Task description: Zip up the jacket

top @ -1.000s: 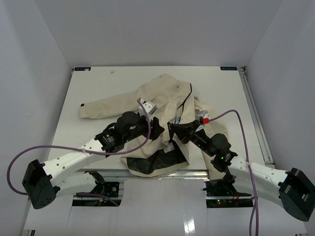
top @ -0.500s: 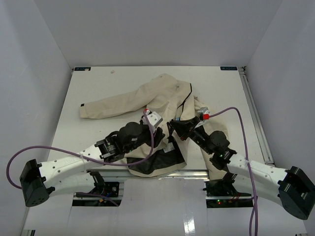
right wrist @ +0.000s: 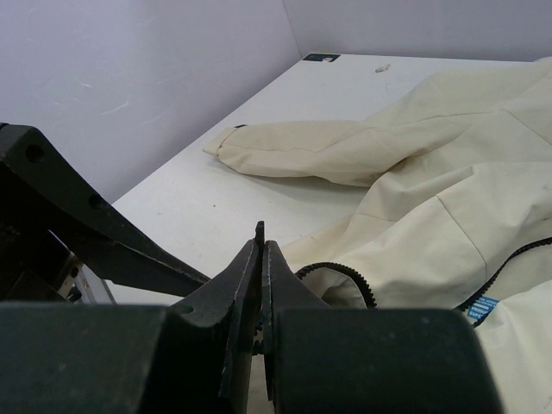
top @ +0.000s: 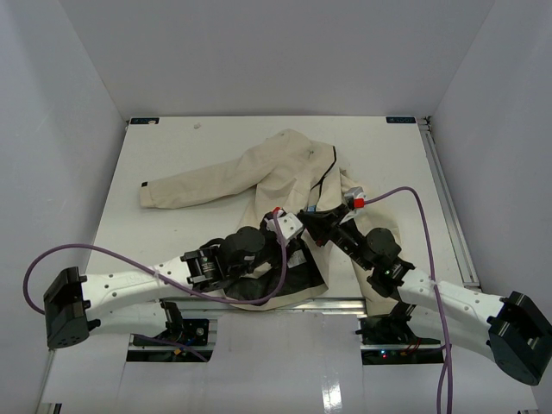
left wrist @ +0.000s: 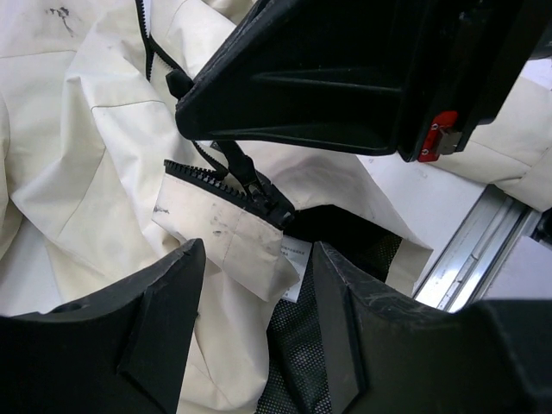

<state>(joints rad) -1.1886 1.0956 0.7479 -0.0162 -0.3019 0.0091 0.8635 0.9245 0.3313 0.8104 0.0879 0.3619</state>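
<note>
Item: the jacket [top: 285, 168], cream fabric, lies flat on the table [top: 172, 138], over the table's middle. Its hem reaches the table's near edge. One sleeve [top: 198, 185] stretches toward the table's left side. The front is open at the lower part, and the black lining [top: 297, 272] is exposed near the table's near edge. A small dark mark [top: 308, 155] sits on the chest, toward the table's far side.

Left gripper [left wrist: 256, 259]: claw spread wide, holding nothing. Its two fingers [left wrist: 164, 310] stand either side of a folded flap of the jacket front, above the table's near-middle part. Neither finger is seen touching the cloth. The flap carries a row of dark zipper teeth [left wrist: 207, 177] along its upper edge, ending at the zipper slider [left wrist: 272, 207]. A white label [left wrist: 293, 259] lies just under the flap, with the black mesh below it.

Right gripper [right wrist: 261, 250]: claw pressed together, with only a thin slit between the fingers. In the left wrist view a dark zipper pull [left wrist: 237, 164] runs up from the slider and passes under this gripper's body. The pull appears to be pinched there, though the contact itself is hidden. This gripper hangs directly above the flap, at the table's near-middle part, close to the left gripper.

In the right wrist view, a loose run of zipper teeth curls over the cream cloth, and a small blue tag [right wrist: 485, 308] shows beside it.
</note>
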